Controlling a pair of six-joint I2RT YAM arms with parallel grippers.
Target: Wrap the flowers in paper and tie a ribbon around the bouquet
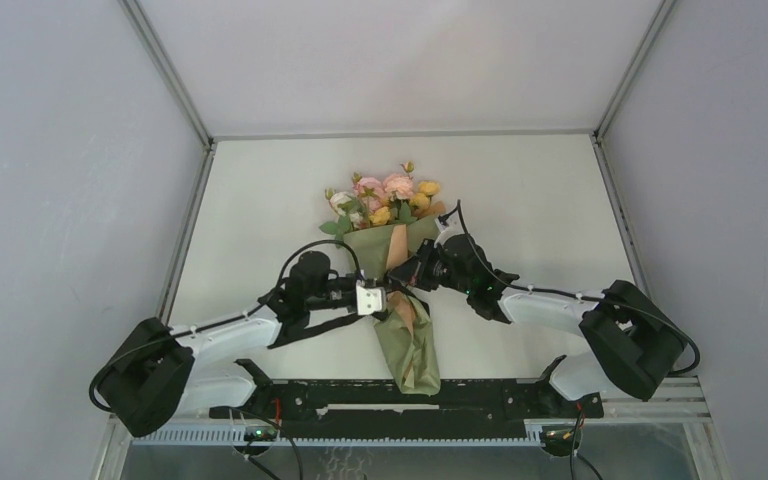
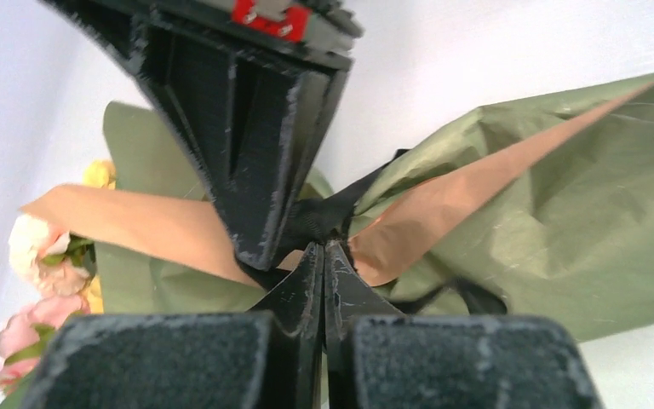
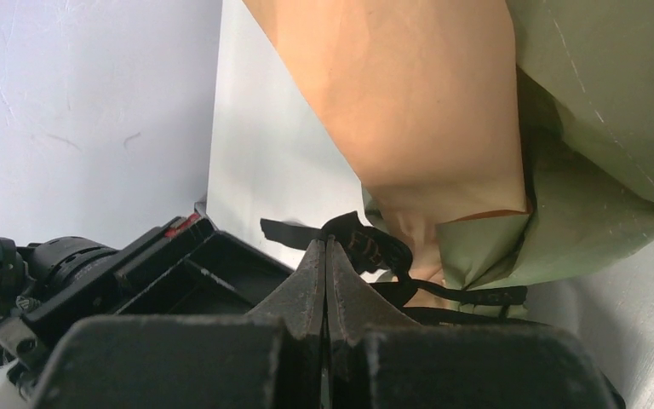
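Observation:
The bouquet lies lengthwise on the white table, its flowers (image 1: 385, 195) pointing to the far side and the olive-green paper (image 1: 410, 350) tapering toward the arm bases. A tan-orange inner strip shows along the cone. My left gripper (image 1: 390, 292) and right gripper (image 1: 412, 275) meet at the waist of the cone from either side. In the left wrist view my left gripper (image 2: 324, 248) is shut, its tips pinching the black ribbon (image 2: 319, 217) at a bunched knot against the paper (image 2: 579, 221). My right gripper (image 3: 325, 244) is shut on a ribbon (image 3: 366, 245) loop.
A black rail (image 1: 390, 395) runs along the near edge between the arm bases. Grey enclosure walls with metal frame bars stand left, right and behind. Bare white table (image 1: 540, 210) lies on both sides of the bouquet. Black cables arc over each wrist.

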